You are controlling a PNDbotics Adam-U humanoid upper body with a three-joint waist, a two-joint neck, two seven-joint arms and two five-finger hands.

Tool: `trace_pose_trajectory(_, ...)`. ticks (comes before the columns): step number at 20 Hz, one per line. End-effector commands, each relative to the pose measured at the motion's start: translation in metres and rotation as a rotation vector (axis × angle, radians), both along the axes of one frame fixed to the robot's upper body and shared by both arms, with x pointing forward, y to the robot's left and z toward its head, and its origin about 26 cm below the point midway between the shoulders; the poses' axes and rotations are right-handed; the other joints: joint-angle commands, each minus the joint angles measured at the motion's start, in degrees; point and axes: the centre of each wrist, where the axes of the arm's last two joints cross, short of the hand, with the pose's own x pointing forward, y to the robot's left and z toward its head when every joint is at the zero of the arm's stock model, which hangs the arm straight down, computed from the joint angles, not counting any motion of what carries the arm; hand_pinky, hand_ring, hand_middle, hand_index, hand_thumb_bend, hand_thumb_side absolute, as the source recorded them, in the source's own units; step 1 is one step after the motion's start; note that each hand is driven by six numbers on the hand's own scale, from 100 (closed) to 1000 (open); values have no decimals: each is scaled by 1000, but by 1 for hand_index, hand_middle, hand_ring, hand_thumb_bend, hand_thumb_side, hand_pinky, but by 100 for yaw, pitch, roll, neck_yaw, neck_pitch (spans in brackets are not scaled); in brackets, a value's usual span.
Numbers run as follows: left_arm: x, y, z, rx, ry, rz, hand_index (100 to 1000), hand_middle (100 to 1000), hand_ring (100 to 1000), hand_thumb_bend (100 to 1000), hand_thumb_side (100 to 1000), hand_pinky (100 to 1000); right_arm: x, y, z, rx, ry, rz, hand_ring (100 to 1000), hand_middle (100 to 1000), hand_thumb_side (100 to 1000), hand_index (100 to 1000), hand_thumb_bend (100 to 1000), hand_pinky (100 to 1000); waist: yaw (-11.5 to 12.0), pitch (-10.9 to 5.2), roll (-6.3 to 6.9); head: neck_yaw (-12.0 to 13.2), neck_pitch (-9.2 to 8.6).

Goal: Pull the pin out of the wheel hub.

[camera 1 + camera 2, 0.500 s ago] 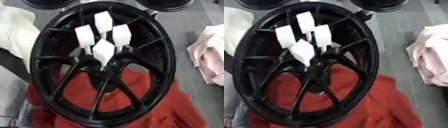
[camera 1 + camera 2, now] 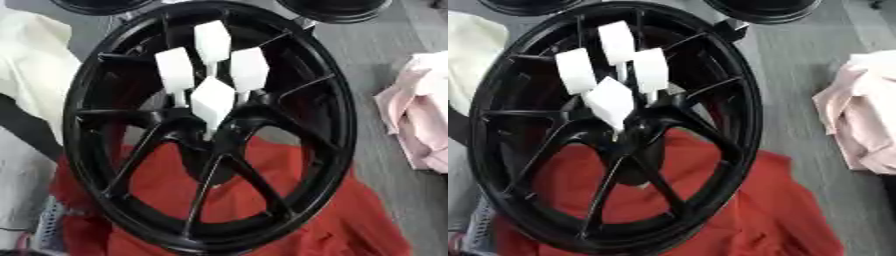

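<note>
At the centre of the black wheel hub (image 2: 210, 130), four white pins (image 2: 213, 100) stand upright, placed as they were half a second ago. Red cloth (image 2: 262, 210) lies beneath, pink cloth (image 2: 420, 120) well right; neither hand shows.

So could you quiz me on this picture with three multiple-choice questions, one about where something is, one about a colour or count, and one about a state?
1. What lies under the wheel?
A. red cloth
B. blue tarp
C. cardboard

2. How many white block-headed pins stand at the hub?
A. two
B. four
C. seven

3. Are the robot's hands on the pins?
A. both
B. one
C. no hand in view

Answers: 1 A, red cloth shows between the spokes; 2 B, four white heads cluster there; 3 C, neither view shows a hand.
</note>
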Motion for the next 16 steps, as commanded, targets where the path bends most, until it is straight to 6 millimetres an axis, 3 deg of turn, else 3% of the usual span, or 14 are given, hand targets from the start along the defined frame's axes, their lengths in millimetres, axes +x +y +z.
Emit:
trace_pose_trajectory(1, -5, 2, 14, 28, -37, 9, 904, 838, 838, 542, 874, 776, -10, -1, 16, -46, -42, -18, 809, 774, 660, 807, 100, 868, 10, -85, -10, 34, -10)
trace_pose_trajectory(5, -6, 2, 14, 33, -37, 6, 901, 836, 838, 540, 875, 776, -13, 4, 19, -82, -47, -11, 816, 775, 638, 815, 100, 872, 29, -77, -40, 27, 2)
trace_pose_trajectory(8, -6, 0, 16, 46, -34, -1, 901, 836, 839, 538, 876, 776, -17, 21, 22, -223, -34, 13, 827, 783, 659, 825, 100, 882, 61, -74, -67, -5, -1)
trace_pose_trajectory(10, -6, -1, 17, 54, -33, -7, 901, 837, 839, 537, 875, 776, -18, 31, 20, -330, -14, 29, 834, 789, 626, 831, 100, 887, 95, -76, -91, -42, -16)
trace_pose_trajectory(16, -6, -3, 18, 73, -27, -14, 901, 837, 839, 535, 876, 776, -5, 48, 3, -581, 64, 76, 852, 807, 660, 842, 100, 898, 143, -103, -152, -84, -59)
